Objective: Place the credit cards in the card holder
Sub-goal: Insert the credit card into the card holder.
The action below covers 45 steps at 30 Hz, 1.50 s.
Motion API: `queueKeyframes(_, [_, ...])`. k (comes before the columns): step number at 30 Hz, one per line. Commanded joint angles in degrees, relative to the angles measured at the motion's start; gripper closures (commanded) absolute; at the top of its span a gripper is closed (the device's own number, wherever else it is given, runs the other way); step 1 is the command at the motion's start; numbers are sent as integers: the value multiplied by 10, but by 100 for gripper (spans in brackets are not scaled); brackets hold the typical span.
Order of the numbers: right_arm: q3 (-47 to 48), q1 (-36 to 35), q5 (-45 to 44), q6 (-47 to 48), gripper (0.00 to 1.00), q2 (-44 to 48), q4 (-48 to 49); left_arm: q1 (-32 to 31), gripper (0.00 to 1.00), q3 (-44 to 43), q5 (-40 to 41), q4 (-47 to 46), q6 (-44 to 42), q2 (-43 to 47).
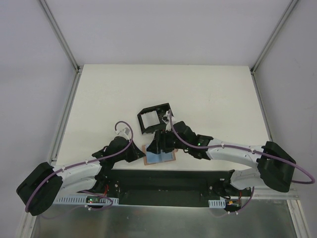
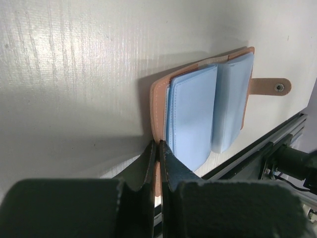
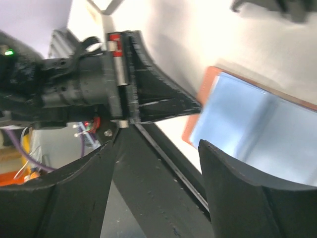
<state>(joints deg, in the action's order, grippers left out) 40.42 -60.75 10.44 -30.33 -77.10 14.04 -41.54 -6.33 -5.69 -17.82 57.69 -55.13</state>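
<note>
The tan card holder (image 1: 159, 157) lies open at the table's near edge, between both grippers. In the left wrist view its tan cover (image 2: 157, 106) frames light blue leaves (image 2: 193, 121), and a strap with a snap (image 2: 270, 87) sticks out. I cannot tell cards from sleeves among the blue leaves, and no loose credit card shows on the table. My left gripper (image 2: 159, 144) is shut on the cover's left edge (image 1: 141, 152). My right gripper (image 3: 158, 148) is open and empty just above the holder's blue inside (image 3: 257, 129), over its near left corner (image 1: 157, 146).
A black box frame with white pieces (image 1: 154, 117) stands just behind the holder, close to the right wrist. The black mounting rail (image 1: 168, 181) runs along the near edge. Bare white table (image 1: 208, 89) lies beyond.
</note>
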Motion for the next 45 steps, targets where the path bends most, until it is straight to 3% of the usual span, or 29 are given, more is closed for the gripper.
queueKeyframes(1, [-11, 11, -96, 3, 29, 20, -112, 3, 100, 1, 15, 45, -15, -9])
queueKeyframes(5, [-29, 20, -137, -10, 30, 21, -138, 3, 100, 2, 10, 46, -20, -4])
queueKeyframes(20, [-29, 29, -111, -28, 35, -55, -117, 3, 100, -5, 2, 46, -33, -6])
queueKeyframes(30, [11, 6, -35, -28, 38, -121, -76, 3, 100, -11, 0, 33, -33, -23])
queueKeyframes(45, [46, 1, 128, -44, 35, -141, 103, 4, 100, -1, 6, 9, -14, -42])
